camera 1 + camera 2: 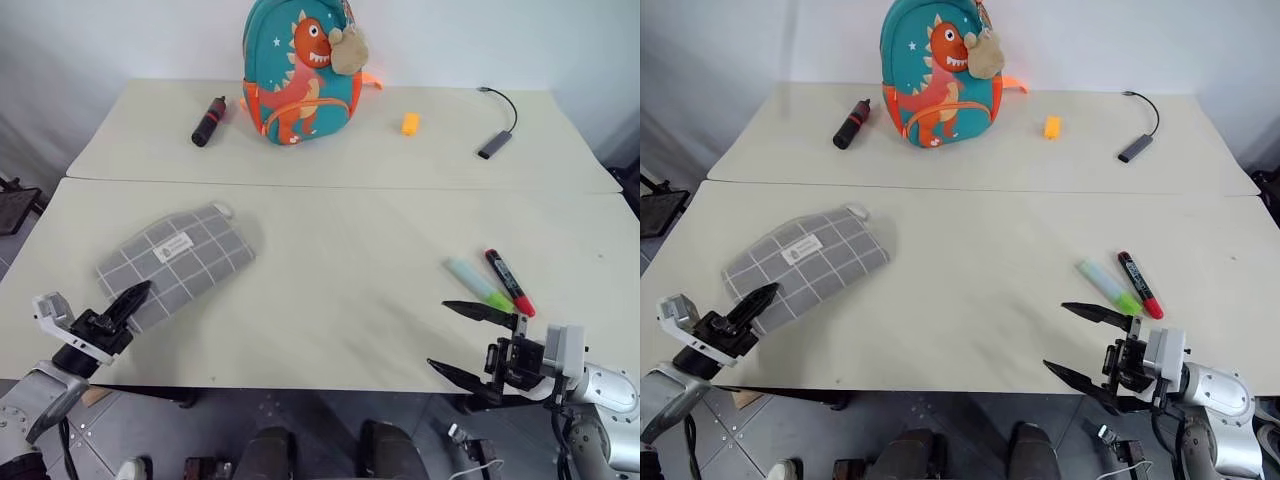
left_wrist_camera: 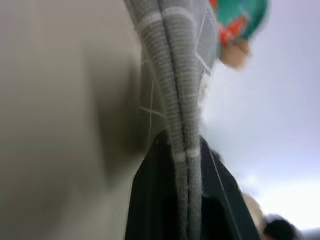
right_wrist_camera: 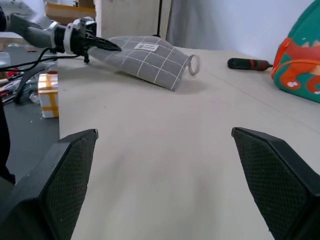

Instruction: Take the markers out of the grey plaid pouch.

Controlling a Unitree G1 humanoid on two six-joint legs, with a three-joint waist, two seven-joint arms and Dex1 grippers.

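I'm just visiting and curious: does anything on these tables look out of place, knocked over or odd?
Nothing looks spilled or broken. The grey plaid pouch lies askew at the near table's left edge, its corner pinched in the left gripper. The two markers lie loose near the open right gripper.

No legible text anywhere

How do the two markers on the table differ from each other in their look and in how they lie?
The red marker has a mostly black body with a red cap; the pale teal marker is whitish teal with a light green end. The red marker lies further to the robot's right, the pale teal marker beside it towards the table's middle. Both are slim, lie flat and roughly parallel on the table, outside the grey plaid pouch.
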